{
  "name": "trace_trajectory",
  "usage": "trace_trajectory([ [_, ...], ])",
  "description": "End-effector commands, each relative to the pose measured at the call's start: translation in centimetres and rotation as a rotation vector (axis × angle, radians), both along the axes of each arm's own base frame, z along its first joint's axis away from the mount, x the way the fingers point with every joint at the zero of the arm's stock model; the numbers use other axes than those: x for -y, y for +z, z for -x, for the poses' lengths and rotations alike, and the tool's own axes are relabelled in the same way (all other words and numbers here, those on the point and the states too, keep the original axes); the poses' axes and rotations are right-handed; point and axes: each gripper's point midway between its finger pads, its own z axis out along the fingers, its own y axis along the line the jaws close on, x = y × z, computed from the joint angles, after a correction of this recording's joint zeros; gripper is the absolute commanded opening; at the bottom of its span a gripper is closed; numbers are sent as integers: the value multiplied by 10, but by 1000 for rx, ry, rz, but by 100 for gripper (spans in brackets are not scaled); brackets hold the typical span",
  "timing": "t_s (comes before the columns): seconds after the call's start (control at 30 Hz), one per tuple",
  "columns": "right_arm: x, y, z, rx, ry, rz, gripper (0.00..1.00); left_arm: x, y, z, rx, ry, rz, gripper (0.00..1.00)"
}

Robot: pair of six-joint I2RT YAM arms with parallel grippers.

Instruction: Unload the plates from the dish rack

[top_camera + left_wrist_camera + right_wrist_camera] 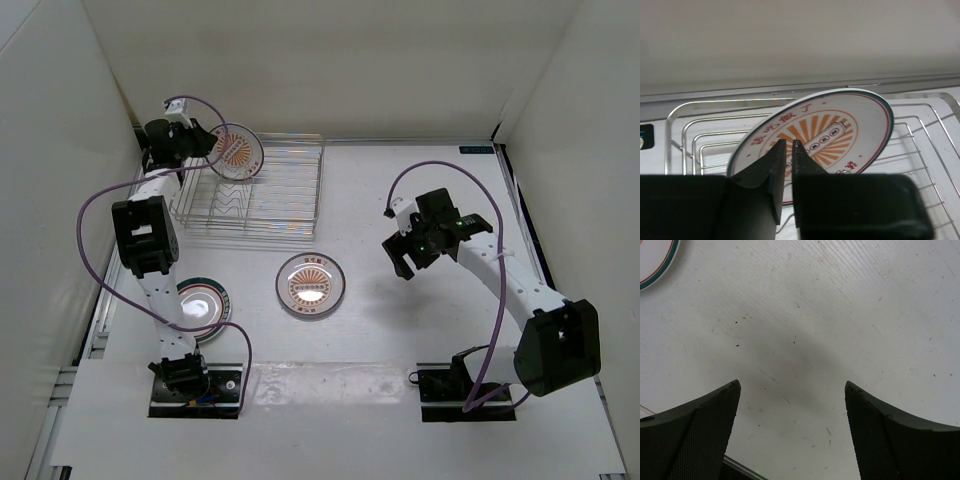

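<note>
**Left hand is at the racked plate**

The left hand (788, 145) is nearly shut in front of the racked sunburst plate (840, 130), which stands tilted in the dish rack (270, 200) spreading beyond the fingers. The right hand (792, 383) hangs spread wide above the table (840, 300), gripping nothing. A second sunburst plate (311, 284) lies flat to that hand's left. A third plate (205, 300), apparently plain-centred, sits half hidden beneath the left arm (145, 240).

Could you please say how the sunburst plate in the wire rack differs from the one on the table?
The rack plate leans in the silvery wire rack; the table plate lies flat. The left gripper is by the rack plate, not the table plate. Both: round, white, orange sunburst.
</note>
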Motion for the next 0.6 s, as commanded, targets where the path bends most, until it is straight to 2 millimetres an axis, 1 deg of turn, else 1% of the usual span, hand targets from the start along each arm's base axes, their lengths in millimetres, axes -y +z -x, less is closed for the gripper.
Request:
trace_trajectory([
  [0.0,1,13,-5,33,-5,-4,87,11,58,12,117,-82,4,20],
  [0.03,0,12,-5,30,0,-4,87,14,62,13,125,-100,7,17],
  [0.13,1,13,-4,30,0,1,87,11,63,17,129,-121,23,9],
  [0.2,2,14,-4,35,-1,3,87,12,59,19,118,-134,33,9],
  [0.23,4,15,-3,33,-3,10,87,8,58,20,117,-130,32,11],
  [0.27,4,15,-2,29,-2,12,87,7,55,21,111,-131,33,14],
  [0.3,5,16,0,23,0,14,87,6,50,22,99,-129,40,26],
  [0.33,6,15,1,19,0,19,87,2,42,24,82,-121,51,53],
  [0.37,7,16,1,23,-2,21,87,1,43,26,85,-120,55,57],
  [0.4,7,16,2,20,4,24,87,-2,33,29,70,-112,63,75],
  [0.43,8,16,3,22,4,27,87,-3,35,29,76,-100,67,89],
  [0.47,8,16,3,22,3,29,87,-5,38,30,81,-79,65,98],
  [0.5,8,17,2,27,-1,28,87,-7,39,30,93,-72,57,100],
  [0.53,8,16,4,20,0,29,87,-12,34,31,81,-45,56,100],
  [0.57,8,16,4,22,2,28,87,-10,32,32,69,-45,56,100],
])
